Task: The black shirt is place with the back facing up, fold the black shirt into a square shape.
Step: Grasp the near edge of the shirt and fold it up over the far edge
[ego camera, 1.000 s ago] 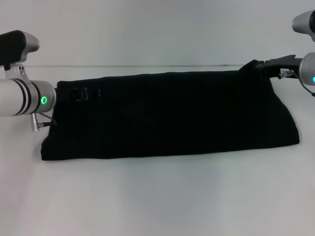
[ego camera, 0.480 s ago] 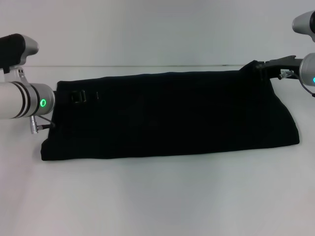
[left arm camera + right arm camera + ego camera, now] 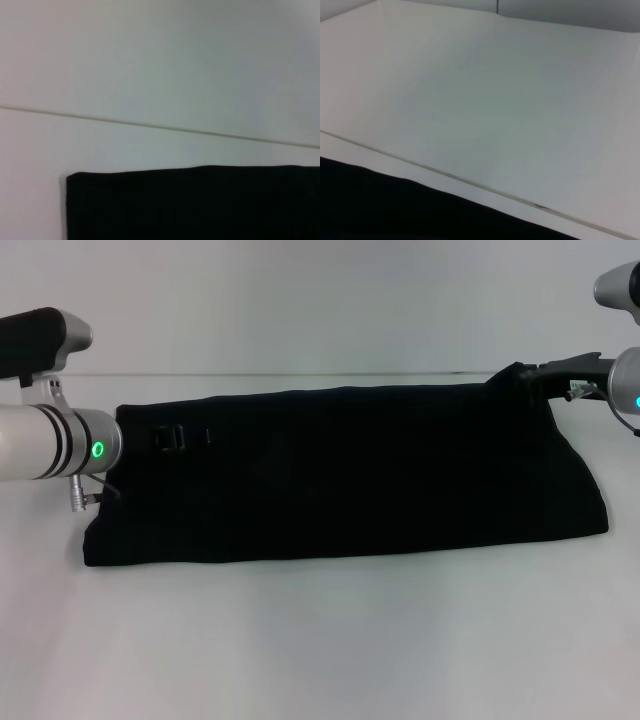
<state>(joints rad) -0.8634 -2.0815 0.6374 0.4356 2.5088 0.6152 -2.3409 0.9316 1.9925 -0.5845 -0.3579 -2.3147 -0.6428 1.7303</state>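
The black shirt (image 3: 350,475) is laid folded as a long band across the white table (image 3: 320,640), its far left corner met by the left gripper (image 3: 165,436) and its raised far right corner by the right gripper (image 3: 535,375), the left jaws' state not discernible and the right jaws closed.

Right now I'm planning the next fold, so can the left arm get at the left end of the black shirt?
Probably yes. The left gripper already sits over the black shirt at its far left corner, and nothing lies between them on the white table.
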